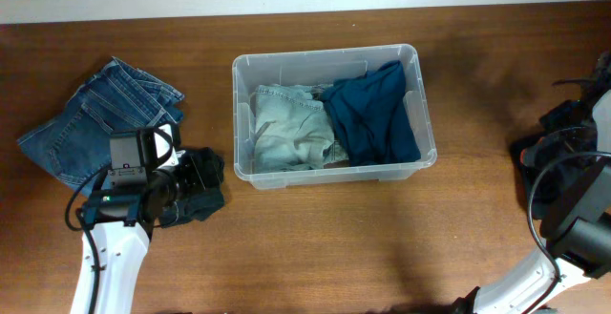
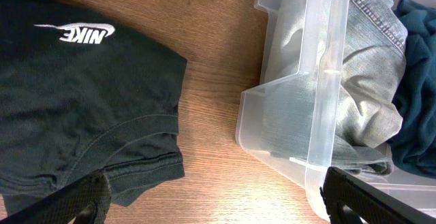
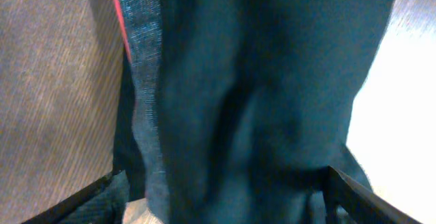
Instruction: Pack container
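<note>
Position: the large rectangular clear plastic container [image 1: 421, 114] with rounded corners and a rolled rim stands upright on the middle of the brown wooden table [image 1: 315, 247], its long side running left to right.
Contents, left half: a crumpled pale, light-wash denim garment [image 1: 286, 128] lies inside against the left wall; in the left wrist view it presses on the translucent side.
Contents, right half: a dark teal cloth garment [image 1: 374, 114] lies heaped inside, overlapping the pale denim's edge and rising toward the back right corner.
Beside the bin: a black T-shirt [image 1: 205, 199] with a white Nike logo [image 2: 75, 32] lies on the wood just left of the container's near left corner, apart from it.
Further left: folded blue jeans [image 1: 95, 118] lie flat on the table, well apart from the bin.
Left gripper [image 2: 218, 200]: over the black T-shirt's edge and the strip of bare wood, its fingers spread fully wide, holding nothing.
Right gripper [image 3: 221, 197]: at the table's far right, away from the bin; its fingers stand wide apart, with a dark cloth with a red line [image 3: 245, 94] filling the view between them; whether they touch it cannot be told.
</note>
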Action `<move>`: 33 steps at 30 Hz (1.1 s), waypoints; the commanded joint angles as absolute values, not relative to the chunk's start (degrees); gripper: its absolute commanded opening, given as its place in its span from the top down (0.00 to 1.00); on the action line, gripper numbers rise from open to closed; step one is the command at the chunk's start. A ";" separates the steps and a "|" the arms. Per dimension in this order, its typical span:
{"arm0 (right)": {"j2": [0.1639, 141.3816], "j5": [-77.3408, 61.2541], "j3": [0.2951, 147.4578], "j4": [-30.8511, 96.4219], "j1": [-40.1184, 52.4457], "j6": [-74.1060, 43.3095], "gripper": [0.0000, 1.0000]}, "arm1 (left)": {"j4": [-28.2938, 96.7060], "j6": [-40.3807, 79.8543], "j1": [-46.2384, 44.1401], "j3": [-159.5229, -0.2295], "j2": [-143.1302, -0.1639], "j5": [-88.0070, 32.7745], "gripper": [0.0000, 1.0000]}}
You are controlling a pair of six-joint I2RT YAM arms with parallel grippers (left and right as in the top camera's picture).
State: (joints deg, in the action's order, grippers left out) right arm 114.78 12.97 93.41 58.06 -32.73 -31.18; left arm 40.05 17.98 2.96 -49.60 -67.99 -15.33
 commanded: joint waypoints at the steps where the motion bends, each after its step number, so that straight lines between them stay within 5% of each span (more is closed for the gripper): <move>1: 114.45 12.62 94.30 58.72 -32.25 -27.79 0.12 | 39.97 17.06 2.76 -49.84 -67.92 -14.96 0.01; 8: 109.78 16.03 97.27 61.80 -32.69 -29.10 0.08 | 39.97 17.06 2.76 -49.84 -67.90 -14.96 0.01; 9: 109.47 15.14 97.27 61.98 -33.08 -29.39 0.16 | 39.97 17.06 2.76 -49.84 -67.92 -14.96 0.00; 13: 109.47 10.41 96.84 62.43 -34.98 -29.36 0.91 | 39.97 17.06 2.76 -49.84 -67.90 -14.96 0.01; 14: 109.49 8.95 96.60 62.41 -35.68 -29.36 0.96 | 39.97 17.06 2.76 -49.84 -67.90 -14.96 0.01; 23: 110.93 5.76 91.61 59.07 -38.98 -28.75 0.96 | 39.97 17.06 2.76 -49.84 -67.90 -14.96 0.01; 33: 111.28 0.62 72.07 40.14 -38.98 -28.77 0.96 | 39.97 17.06 2.76 -49.84 -67.90 -14.96 0.01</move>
State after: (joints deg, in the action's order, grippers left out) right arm 110.85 3.55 76.75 42.94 -39.18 -28.64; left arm 40.05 17.98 2.96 -49.60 -67.99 -15.33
